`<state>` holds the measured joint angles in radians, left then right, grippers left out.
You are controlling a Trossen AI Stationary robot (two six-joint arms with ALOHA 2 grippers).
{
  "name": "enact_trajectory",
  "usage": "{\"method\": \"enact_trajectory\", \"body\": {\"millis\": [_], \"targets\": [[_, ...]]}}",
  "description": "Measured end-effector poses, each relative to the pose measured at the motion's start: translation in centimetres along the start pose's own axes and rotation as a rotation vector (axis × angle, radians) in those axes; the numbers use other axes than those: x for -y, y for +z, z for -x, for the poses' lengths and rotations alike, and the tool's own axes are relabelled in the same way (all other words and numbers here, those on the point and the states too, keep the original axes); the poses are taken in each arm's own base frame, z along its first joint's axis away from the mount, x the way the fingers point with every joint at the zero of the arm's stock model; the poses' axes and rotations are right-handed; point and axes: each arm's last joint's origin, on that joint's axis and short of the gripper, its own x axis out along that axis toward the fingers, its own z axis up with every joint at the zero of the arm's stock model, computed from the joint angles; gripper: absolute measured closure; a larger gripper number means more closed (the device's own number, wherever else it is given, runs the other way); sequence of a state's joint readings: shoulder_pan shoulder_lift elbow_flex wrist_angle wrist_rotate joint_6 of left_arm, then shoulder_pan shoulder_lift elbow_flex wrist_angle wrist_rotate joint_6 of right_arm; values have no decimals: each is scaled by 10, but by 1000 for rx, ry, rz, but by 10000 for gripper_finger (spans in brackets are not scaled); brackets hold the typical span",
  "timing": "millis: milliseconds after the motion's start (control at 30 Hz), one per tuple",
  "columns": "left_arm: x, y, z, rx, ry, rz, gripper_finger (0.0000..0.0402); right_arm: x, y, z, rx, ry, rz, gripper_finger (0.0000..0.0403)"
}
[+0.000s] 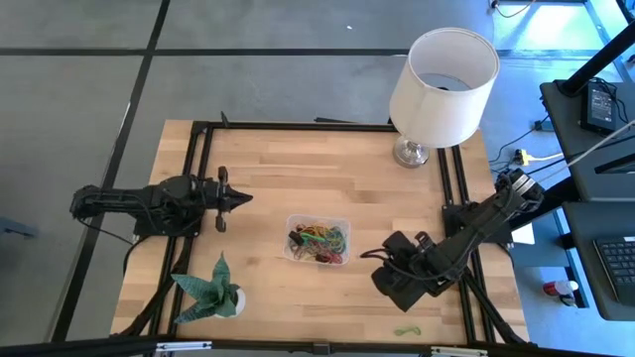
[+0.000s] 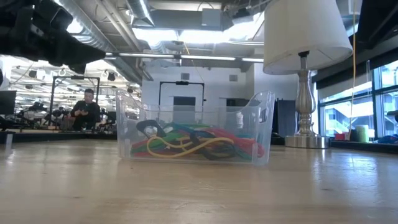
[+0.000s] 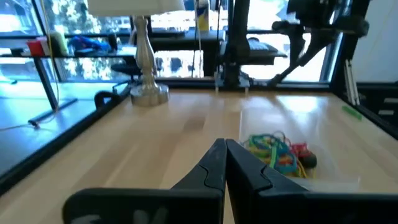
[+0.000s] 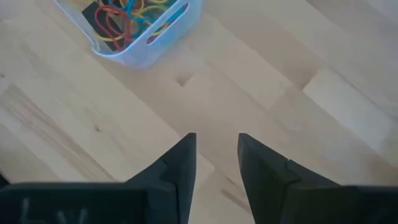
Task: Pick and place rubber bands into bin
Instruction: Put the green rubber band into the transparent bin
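The clear bin point(image 1: 317, 240) sits mid-table and holds a tangle of red, green, yellow and black rubber bands point(image 1: 319, 242); both also show in the low view as the bin point(image 2: 196, 134) with the bands point(image 2: 193, 144) on its floor. One loose green rubber band point(image 1: 407, 330) lies flat near the table's near edge. My left gripper point(image 1: 243, 198) hovers left of the bin, shut and empty point(image 3: 224, 152). My right gripper point(image 1: 372, 256) is just right of the bin, open, with bare wood between its fingers point(image 4: 214, 146).
A white-shaded lamp point(image 1: 442, 79) stands at the far right corner on its metal base point(image 1: 412, 152). A green succulent-like plant point(image 1: 210, 291) stands near the near left corner. Black frame rails point(image 1: 298, 125) border the tabletop. Bare wood lies between the bin and the lamp.
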<state>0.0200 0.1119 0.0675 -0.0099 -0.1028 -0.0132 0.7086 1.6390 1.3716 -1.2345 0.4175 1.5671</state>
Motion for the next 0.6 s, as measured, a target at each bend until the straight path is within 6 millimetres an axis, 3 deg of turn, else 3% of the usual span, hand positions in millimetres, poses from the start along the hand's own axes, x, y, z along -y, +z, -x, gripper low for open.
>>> {"method": "enact_trajectory", "body": {"millis": [233,600], "targets": [[-1,2,9,46,3,-44,400,2,0,-1,0,-18,9,281],[0,-10,3,72,-22,-63,400,4,-1,0,-1,-34,23,281]]}}
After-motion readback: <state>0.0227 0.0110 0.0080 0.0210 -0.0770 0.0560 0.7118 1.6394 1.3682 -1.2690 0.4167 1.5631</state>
